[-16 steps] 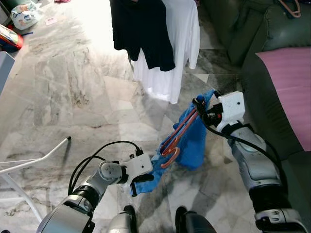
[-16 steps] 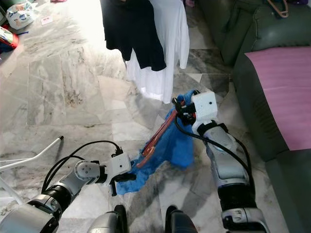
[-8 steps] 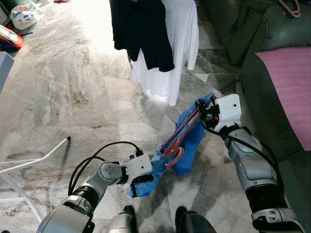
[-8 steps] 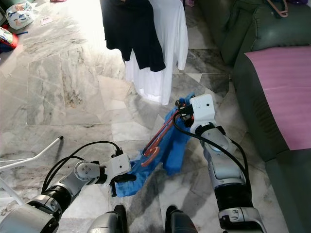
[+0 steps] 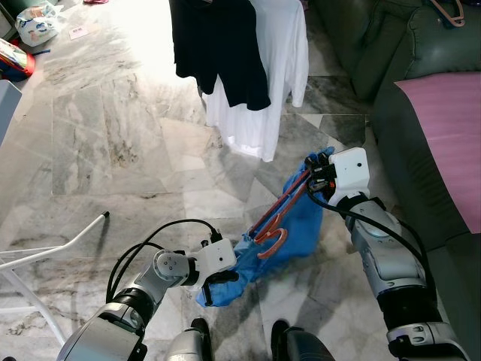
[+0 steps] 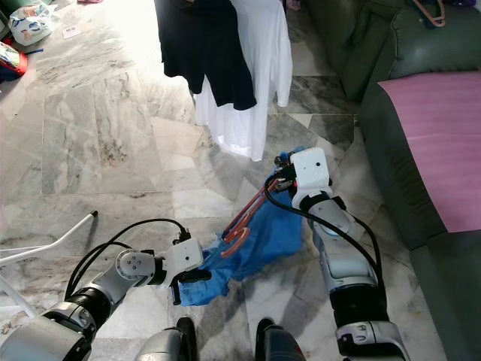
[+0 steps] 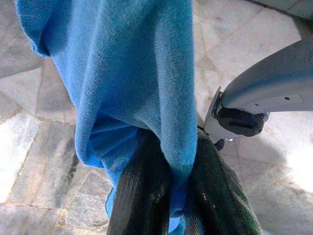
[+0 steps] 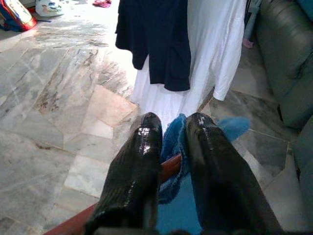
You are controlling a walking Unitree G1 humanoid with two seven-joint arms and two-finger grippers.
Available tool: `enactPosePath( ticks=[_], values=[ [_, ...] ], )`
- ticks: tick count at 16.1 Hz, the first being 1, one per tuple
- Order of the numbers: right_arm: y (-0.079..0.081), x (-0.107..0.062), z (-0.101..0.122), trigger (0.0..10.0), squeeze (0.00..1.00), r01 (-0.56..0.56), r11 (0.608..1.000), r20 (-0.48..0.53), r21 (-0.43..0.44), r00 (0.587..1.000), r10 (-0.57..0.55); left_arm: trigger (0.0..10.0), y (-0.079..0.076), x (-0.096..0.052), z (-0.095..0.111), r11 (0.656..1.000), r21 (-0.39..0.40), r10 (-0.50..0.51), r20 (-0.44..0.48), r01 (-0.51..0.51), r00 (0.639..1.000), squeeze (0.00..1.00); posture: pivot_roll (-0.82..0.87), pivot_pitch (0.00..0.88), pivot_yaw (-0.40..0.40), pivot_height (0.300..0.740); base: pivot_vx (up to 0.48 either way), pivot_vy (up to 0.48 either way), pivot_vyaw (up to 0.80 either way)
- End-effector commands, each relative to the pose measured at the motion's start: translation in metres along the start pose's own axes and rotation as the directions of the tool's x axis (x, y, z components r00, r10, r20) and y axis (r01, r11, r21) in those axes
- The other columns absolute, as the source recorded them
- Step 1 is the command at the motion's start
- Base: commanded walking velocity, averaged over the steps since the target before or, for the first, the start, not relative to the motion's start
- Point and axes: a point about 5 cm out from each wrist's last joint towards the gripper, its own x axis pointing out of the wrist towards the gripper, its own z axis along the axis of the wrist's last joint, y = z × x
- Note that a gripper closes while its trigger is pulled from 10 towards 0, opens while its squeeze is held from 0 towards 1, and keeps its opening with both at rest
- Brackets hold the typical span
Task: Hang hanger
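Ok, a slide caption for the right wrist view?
Right gripper clamps the red hanger and blue garment, facing hung dark and white shirts.

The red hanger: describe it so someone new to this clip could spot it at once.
Start at the dark and white garments hanging over the marble floor, then drop to the blue garment stretched between the robot's two grippers. The red hanger lies along that cloth, one end in the right gripper, its curved hook hanging low. It is the sole red, rigid thing among soft fabrics.
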Motion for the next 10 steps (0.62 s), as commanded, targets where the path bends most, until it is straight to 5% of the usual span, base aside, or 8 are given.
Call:
enactPosePath(
  ticks=[1,10],
  values=[
    [0.003,0.0,-0.0061,0.0,0.0,-0.007,1.0,-0.03,0.006,1.0,0.008,10.0,-0.0012,0.0001,0.0008,1.0,0.01,0.001,0.017,-0.001,1.0,0.0,-0.04,0.277,0.083,0.74,0.0,0.0,0.0],
    [0.0002,-0.0077,-0.0069,0.0,0.0,0.015,1.0,-0.033,0.027,0.999,-0.014,10.0,-0.0009,0.0007,0.0017,1.0,0.008,0.003,0.018,-0.003,1.0,0.0,-0.05,0.28,0.086,0.74,0.0,0.0,0.0]
  ],
)
